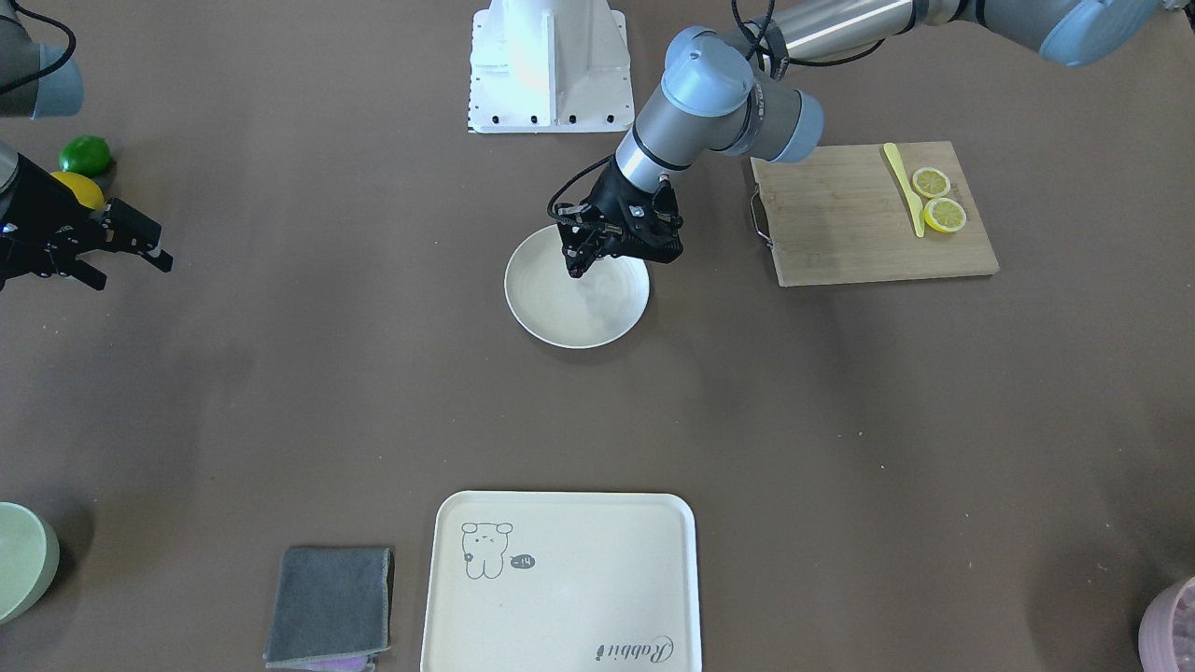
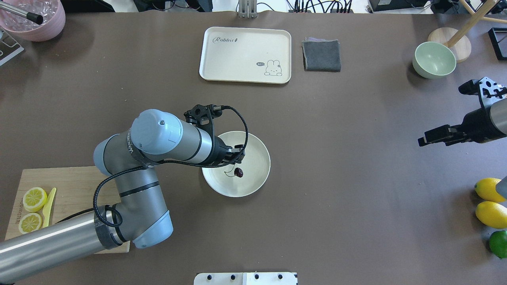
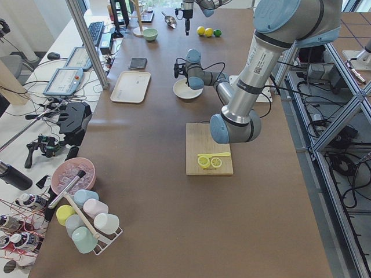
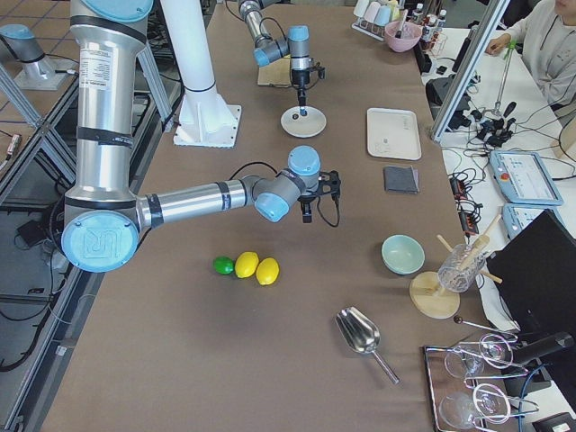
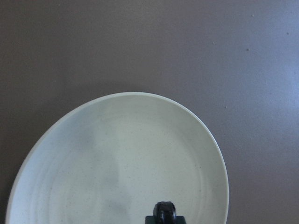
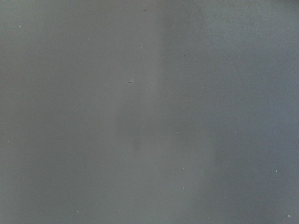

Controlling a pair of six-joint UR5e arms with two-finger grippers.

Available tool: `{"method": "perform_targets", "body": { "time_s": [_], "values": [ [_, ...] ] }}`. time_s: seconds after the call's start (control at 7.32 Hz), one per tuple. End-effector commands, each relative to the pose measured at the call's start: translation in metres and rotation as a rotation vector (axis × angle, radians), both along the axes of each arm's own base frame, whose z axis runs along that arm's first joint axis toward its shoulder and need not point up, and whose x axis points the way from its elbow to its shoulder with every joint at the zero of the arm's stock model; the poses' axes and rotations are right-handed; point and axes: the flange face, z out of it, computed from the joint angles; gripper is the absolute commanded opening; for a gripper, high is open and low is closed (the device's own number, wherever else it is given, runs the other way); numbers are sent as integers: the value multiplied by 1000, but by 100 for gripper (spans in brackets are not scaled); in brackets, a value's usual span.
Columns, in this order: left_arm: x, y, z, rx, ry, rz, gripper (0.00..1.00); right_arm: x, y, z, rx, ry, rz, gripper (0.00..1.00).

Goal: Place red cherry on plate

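Note:
The round cream-white plate (image 2: 257,158) lies mid-table and fills much of the lower part of the left wrist view (image 5: 117,154). My left gripper (image 2: 238,157) points straight down over it, opening above the red cherry (image 2: 238,172). The cherry is a small dark round fruit below the fingertips, on the plate's surface, and its thin stem curls off to the side. In the left wrist view the red cherry (image 5: 164,211) sits at the bottom edge. In the front view the left gripper (image 1: 576,269) is over the plate's (image 1: 597,322) robot-side half. My right gripper (image 2: 441,114) hovers open far to the side, holding nothing.
A wooden board (image 2: 75,186) with two lemon slices (image 2: 33,198) and a yellow knife lies under my left arm. A bear tray (image 2: 245,55), a grey cloth (image 2: 321,55) and a green bowl (image 2: 433,59) sit along the far edge. Lemons (image 2: 491,213) and a lime lie near my right arm.

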Motion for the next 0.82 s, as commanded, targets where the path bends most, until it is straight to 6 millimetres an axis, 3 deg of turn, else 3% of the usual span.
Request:
{"method": "perform_targets", "body": {
  "time_s": [0.0, 0.27, 0.41, 0.55, 0.68],
  "values": [
    [0, -3, 3, 3, -7, -18, 97, 3, 1, 2, 0, 2, 4, 100],
    [-30, -34, 8, -28, -97, -61, 97, 20, -7, 2, 26, 5, 17, 100],
    [-69, -40, 20, 23, -181, -28, 97, 38, -13, 9, 45, 17, 31, 100],
    [-127, -51, 59, 110, -251, 23, 97, 63, -23, 14, 67, 49, 44, 100],
    [-196, -73, 114, 190, -321, 68, 97, 92, -33, 25, 104, 102, 31, 100]
  ]
}}
